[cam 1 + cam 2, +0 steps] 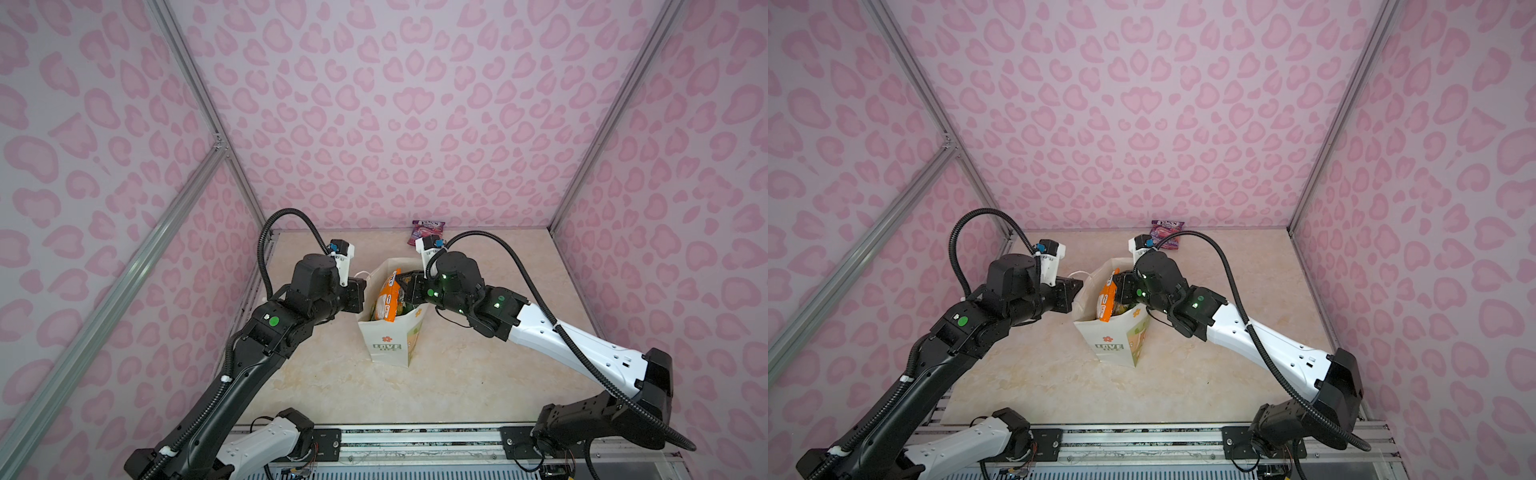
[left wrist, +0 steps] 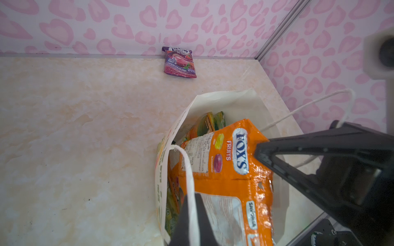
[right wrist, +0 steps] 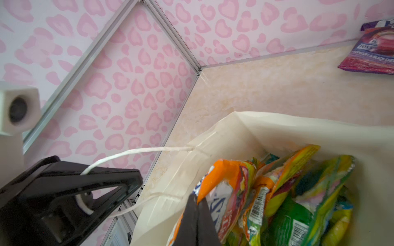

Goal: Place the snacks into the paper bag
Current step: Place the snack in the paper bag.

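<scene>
The white paper bag (image 1: 386, 345) (image 1: 1108, 345) stands upright mid-table with its mouth open. My left gripper (image 1: 360, 297) (image 2: 191, 200) is at the bag's left rim, shut on a white cord handle (image 2: 187, 170). My right gripper (image 1: 405, 286) (image 3: 197, 200) is at the bag's mouth, shut on the edge of an orange FOX'S snack packet (image 2: 226, 168) (image 3: 221, 181) that stands half out of the bag. Several more snacks (image 3: 298, 213), green, yellow and orange, lie inside. A purple snack packet (image 1: 428, 232) (image 2: 180, 62) lies flat on the table by the back wall.
Pink patterned walls with aluminium frame posts (image 1: 582, 166) close in the beige table (image 1: 478, 374) on three sides. A metal rail (image 1: 415, 440) carrying both arm bases runs along the front edge. The bag's other cord handle (image 2: 319, 102) loops up beside my right gripper.
</scene>
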Controlling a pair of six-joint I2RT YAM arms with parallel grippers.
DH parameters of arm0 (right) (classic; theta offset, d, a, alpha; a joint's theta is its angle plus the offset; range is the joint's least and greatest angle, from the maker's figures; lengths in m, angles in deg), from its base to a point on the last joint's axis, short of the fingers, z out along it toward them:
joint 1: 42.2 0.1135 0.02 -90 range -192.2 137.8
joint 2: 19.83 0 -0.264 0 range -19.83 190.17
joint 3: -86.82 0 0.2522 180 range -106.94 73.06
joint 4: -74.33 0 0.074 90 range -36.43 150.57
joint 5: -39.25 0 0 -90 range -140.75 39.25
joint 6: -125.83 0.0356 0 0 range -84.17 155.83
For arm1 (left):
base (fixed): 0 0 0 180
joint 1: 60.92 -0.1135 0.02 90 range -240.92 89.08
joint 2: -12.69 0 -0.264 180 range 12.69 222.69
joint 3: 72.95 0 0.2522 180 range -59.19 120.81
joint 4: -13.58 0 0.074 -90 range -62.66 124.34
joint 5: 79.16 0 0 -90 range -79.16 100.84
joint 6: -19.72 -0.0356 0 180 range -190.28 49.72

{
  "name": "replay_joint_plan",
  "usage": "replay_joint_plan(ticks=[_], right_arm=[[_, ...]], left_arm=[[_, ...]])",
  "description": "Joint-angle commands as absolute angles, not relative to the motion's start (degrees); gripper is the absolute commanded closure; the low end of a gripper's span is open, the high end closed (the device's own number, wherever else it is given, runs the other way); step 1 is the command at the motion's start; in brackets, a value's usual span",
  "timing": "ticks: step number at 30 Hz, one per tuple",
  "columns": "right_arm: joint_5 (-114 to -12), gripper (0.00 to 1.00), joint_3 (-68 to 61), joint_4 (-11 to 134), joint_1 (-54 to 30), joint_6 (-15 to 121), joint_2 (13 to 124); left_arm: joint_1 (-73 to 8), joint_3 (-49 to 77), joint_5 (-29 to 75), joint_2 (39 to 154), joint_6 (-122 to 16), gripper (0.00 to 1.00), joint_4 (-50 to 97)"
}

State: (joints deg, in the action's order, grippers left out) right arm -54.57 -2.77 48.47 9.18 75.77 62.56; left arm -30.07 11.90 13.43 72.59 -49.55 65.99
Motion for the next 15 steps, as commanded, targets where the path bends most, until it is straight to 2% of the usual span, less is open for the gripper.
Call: replay_joint_plan(ticks=[1,12,13,15], right_arm=[[-54.3,1.00,-2.7,48.3,8.2,75.6,63.9],[-56.0,1.00,-3.3,46.4,4.6,75.8,68.3],[-55.6,0.98,-3.5,46.2,4.7,75.6,68.5],[-54.5,0.87,-4.7,44.9,5.3,74.6,69.3]], left_arm=[[-30.1,11.8,13.8,72.5,-49.9,0.94,64.5],[-30.1,11.7,13.9,72.5,-50.0,0.94,64.4],[-30.1,11.8,13.9,72.6,-49.9,0.94,64.4],[-30.1,11.7,13.8,72.6,-50.0,0.94,64.5]])
